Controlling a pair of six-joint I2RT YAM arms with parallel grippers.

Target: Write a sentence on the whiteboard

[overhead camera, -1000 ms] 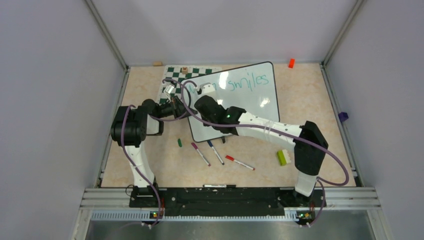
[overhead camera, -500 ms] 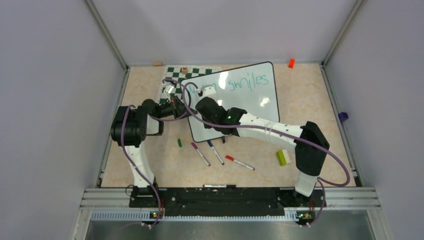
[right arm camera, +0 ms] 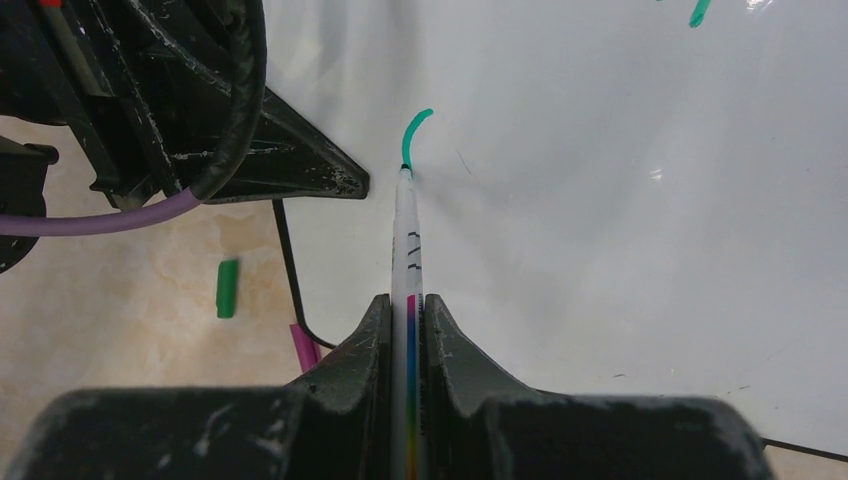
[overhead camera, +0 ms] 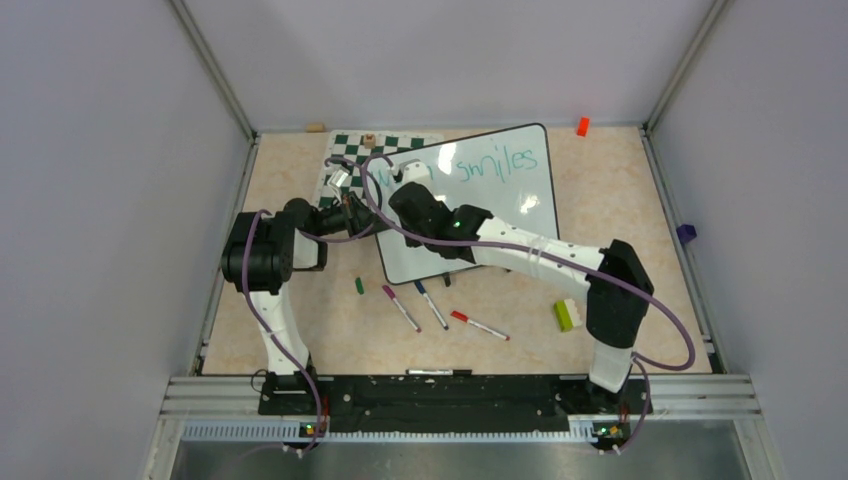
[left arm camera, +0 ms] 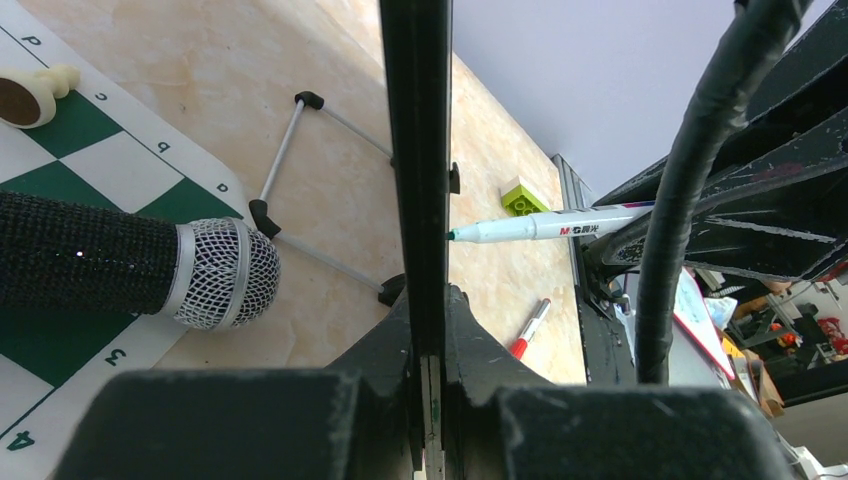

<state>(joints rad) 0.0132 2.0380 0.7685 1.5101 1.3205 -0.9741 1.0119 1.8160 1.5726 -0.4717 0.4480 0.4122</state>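
The whiteboard (overhead camera: 505, 205) stands tilted on the table, propped on its wire stand (left arm camera: 300, 170). Teal words "Warm smiles" (overhead camera: 497, 162) run along its top; "Warm" is partly hidden by my right arm. My left gripper (overhead camera: 352, 216) is shut on the board's left edge (left arm camera: 416, 150), which passes between its jaws (left arm camera: 428, 335). My right gripper (overhead camera: 408, 200) is shut on a white marker (right arm camera: 407, 245). The marker's tip touches the board (right arm camera: 620, 200) at the foot of a short curved teal stroke (right arm camera: 414, 134). The marker also shows in the left wrist view (left arm camera: 545, 226).
A green-and-white chess mat (overhead camera: 343, 158) lies behind the board with a microphone (left arm camera: 120, 262) and a chess piece (left arm camera: 30, 95) on it. A green cap (overhead camera: 359, 285) and four markers (overhead camera: 432, 304) lie in front. A green block (overhead camera: 566, 314) is at the right, an orange block (overhead camera: 582, 126) far back.
My right gripper has moved a little up the board's left part with the marker. The left gripper and the board have not moved.
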